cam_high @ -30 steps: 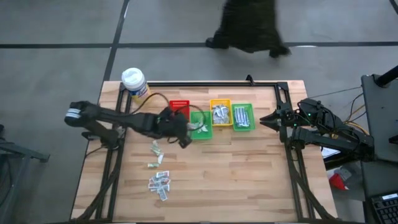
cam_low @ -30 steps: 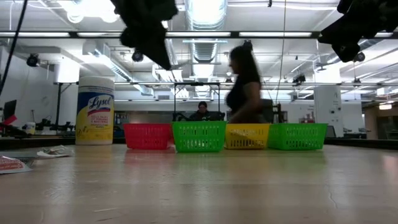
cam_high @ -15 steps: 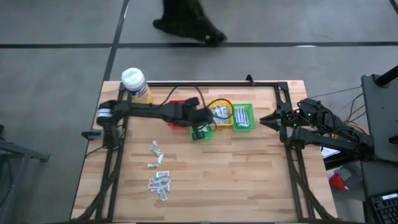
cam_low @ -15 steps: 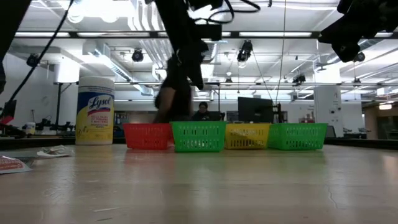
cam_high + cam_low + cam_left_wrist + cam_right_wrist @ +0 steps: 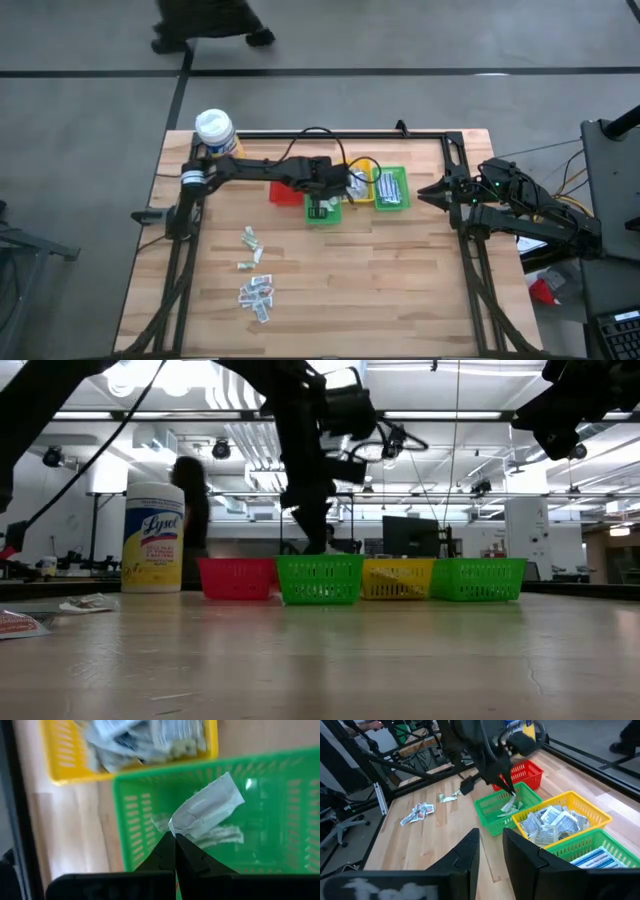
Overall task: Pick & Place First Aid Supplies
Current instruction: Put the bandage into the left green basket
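Note:
My left gripper (image 5: pixel 175 839) hangs over the left green bin (image 5: pixel 322 211), shut on a pale greenish-white sachet (image 5: pixel 207 810). A few more sachets (image 5: pixel 220 836) lie on the bin's floor. The right wrist view shows the same gripper (image 5: pixel 511 794) with the sachet (image 5: pixel 509 808) just above that bin. More first aid supplies lie loose on the table's near left (image 5: pixel 256 292). At the table's right edge, my right gripper (image 5: pixel 491 845) waits open, with nothing between its fingers. My left gripper pinches one corner of the sachet (image 5: pixel 173 827) between its two fingertips. The fingers come from above, slanting down. The sachet sticks out beyond the tips, lifted clear above the green bin's floor.
A red bin (image 5: pixel 287 193), a yellow bin (image 5: pixel 356 182) full of silvery wrappers and a second green bin (image 5: pixel 391 189) with blue-striped strips stand in a row with the first. A yellow wipes bottle (image 5: pixel 216 133) stands at the far left corner. A person walks beyond the table's far edge.
My left gripper has swung from near the red bin toward the table's right, stretched out over the left green bin, sunk and rolled at the wrist. It has stayed shut. The person behind the table has walked toward the left.

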Tool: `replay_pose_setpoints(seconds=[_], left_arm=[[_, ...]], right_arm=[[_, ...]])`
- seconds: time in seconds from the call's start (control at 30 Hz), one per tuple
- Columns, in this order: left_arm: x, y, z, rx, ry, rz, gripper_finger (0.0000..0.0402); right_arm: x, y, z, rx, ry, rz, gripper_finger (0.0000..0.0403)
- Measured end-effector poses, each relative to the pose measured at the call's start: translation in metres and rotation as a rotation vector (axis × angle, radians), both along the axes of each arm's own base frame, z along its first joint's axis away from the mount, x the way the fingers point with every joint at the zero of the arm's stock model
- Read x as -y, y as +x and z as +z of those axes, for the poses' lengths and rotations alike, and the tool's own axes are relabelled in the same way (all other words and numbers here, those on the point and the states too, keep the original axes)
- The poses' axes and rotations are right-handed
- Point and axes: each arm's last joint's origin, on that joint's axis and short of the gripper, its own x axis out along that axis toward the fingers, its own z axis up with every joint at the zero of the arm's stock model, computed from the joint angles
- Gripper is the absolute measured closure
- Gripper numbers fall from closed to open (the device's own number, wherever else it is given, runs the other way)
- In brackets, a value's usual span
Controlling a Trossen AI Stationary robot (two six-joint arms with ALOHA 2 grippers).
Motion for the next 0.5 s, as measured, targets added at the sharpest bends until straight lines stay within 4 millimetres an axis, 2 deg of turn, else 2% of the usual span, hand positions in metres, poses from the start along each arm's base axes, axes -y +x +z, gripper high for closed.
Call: replay_pose_setpoints(seconds=[0.3, 0.5], left_arm=[[-0.003, 0.001, -0.021, -0.104, -0.017, -0.046, 0.0401], [-0.003, 0.002, -0.024, -0.11, -0.028, -0.05, 0.0402]], right_arm=[[0.0, 0.0, 0.0, 0.0, 0.0, 0.0, 0.0335], [0.0, 0.0, 0.0, 0.0, 0.0, 0.0, 0.0325]])
